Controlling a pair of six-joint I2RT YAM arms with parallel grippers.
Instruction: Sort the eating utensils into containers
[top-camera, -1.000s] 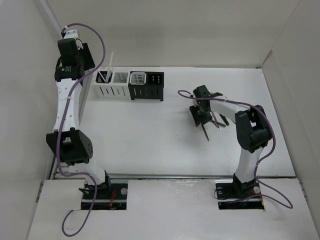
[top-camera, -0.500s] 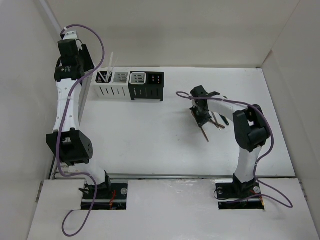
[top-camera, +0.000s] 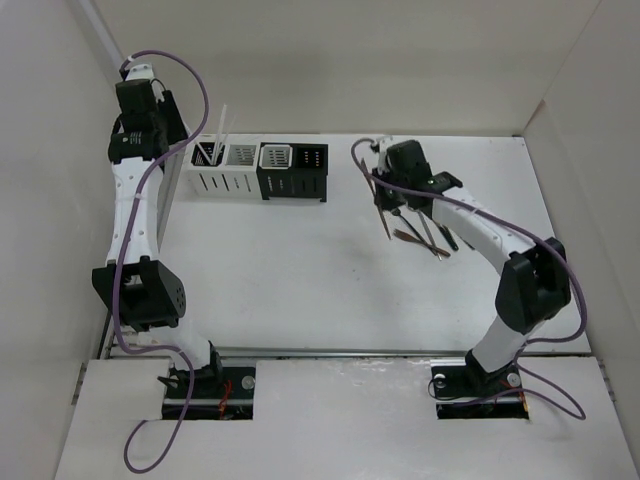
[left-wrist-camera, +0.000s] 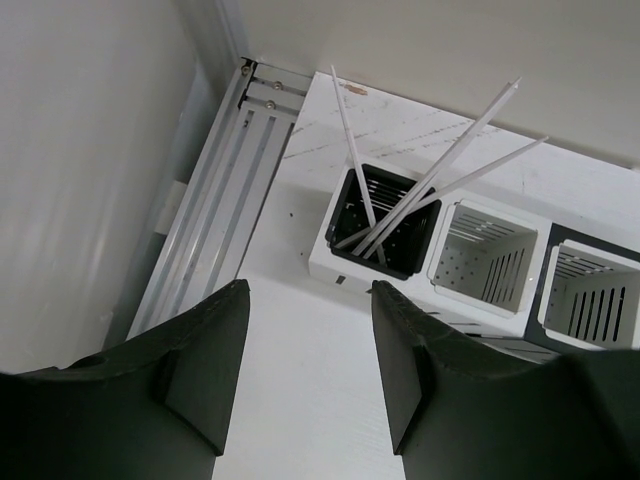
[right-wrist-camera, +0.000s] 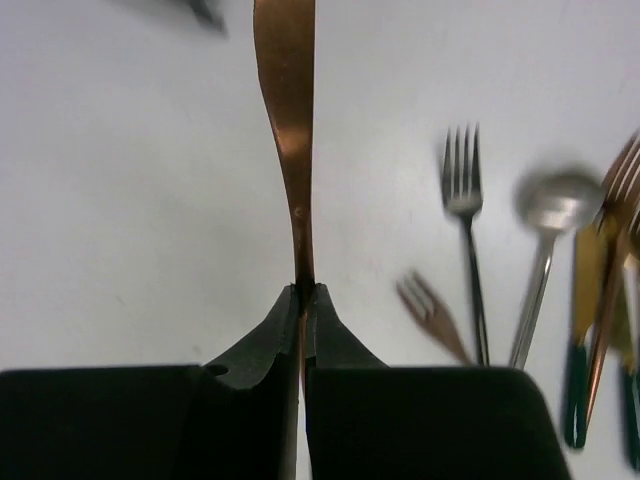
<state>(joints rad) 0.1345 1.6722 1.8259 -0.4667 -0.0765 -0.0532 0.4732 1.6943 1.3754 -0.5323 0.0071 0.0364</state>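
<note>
My right gripper (top-camera: 384, 196) is shut on a slim copper utensil (top-camera: 387, 224) and holds it above the table, to the right of the caddies. In the right wrist view the copper piece (right-wrist-camera: 288, 120) sticks straight out of the shut gripper (right-wrist-camera: 305, 290). The other utensils (top-camera: 427, 236) lie in a loose pile on the table. A white caddy pair (top-camera: 222, 183) and a black pair (top-camera: 293, 186) stand in a row at the back. White chopsticks (left-wrist-camera: 405, 205) stand in the leftmost compartment. My left gripper (left-wrist-camera: 310, 370) is open and empty above it.
On the table below the right gripper lie a silver fork (right-wrist-camera: 465, 200), a silver spoon (right-wrist-camera: 550, 205), a copper fork (right-wrist-camera: 430, 310) and gold pieces with green handles (right-wrist-camera: 578, 340). A wall and a metal rail (left-wrist-camera: 215, 210) run close on the left.
My right gripper has lifted the copper utensil off the pile and carried it back and to the left, toward the caddies. The left arm has not moved.
</note>
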